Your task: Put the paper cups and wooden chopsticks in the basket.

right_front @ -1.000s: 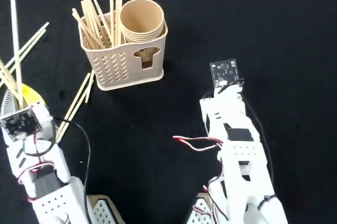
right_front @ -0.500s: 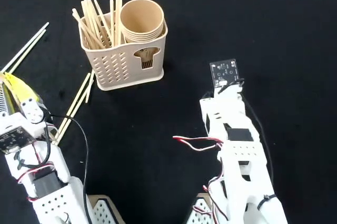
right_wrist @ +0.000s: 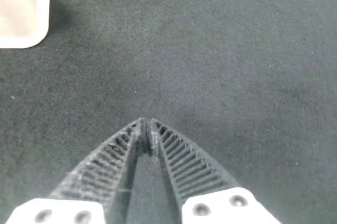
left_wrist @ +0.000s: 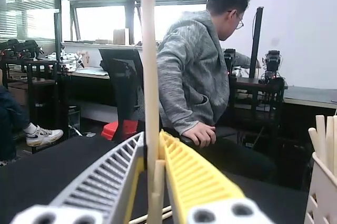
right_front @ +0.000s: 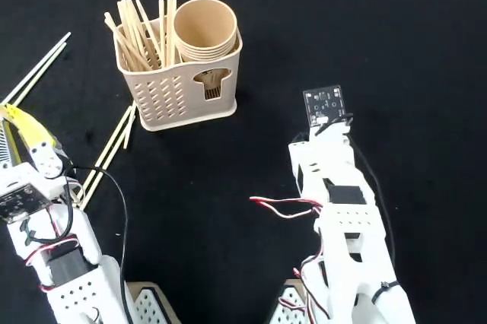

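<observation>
The beige basket stands at the back left, holding stacked paper cups and several wooden chopsticks. Three chopsticks lie on the table in front of the basket, two more to its left. My left gripper sits at the table's left edge, shut on a chopstick that stands upright between its grey and yellow fingers. My right arm rests right of the basket, its gripper shut on nothing over bare black table.
The basket's corner appears in the right wrist view, its wall in the left wrist view. The black table is bare to the right. A loose red cable hangs off the right arm.
My left gripper pulled back and tilted, so the held chopstick no longer stretches across the table's left side in the high view. The right arm has not moved.
</observation>
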Controlling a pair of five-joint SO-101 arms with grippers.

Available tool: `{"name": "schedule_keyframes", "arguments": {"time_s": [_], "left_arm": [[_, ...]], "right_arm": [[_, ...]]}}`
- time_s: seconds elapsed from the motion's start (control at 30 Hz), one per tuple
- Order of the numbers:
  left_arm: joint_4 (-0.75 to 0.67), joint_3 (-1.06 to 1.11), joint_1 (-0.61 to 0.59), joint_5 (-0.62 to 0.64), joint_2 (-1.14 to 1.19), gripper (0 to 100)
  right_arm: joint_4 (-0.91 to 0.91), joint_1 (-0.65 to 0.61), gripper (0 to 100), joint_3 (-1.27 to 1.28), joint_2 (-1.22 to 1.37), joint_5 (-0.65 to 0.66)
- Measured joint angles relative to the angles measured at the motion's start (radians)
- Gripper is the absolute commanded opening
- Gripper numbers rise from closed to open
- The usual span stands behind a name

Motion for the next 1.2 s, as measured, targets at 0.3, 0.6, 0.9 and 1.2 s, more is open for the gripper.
{"name": "schedule_keyframes", "arguments": {"time_s": [0.3, 0.6, 0.9, 1.2], "left_arm": [[0.000, -0.186, 0.144, 0.000, -0.002, 3], [-0.003, -0.554, 0.318, 0.008, 0.239, 3], [0.138, -1.143, 0.499, 0.071, 0.968, 3], [0.063, -1.183, 0.506, 0.209, 1.231, 3]], "right_arm": [[0.000, 0.000, 1.3, 0.000, 0.000, 0.000], [0.000, 0.000, 1.3, 0.000, 0.000, 0.000], [0.000, 0.000, 1.3, 0.000, 0.000, 0.000], [0.000, 0.000, 1.3, 0.000, 0.000, 0.000]]}}
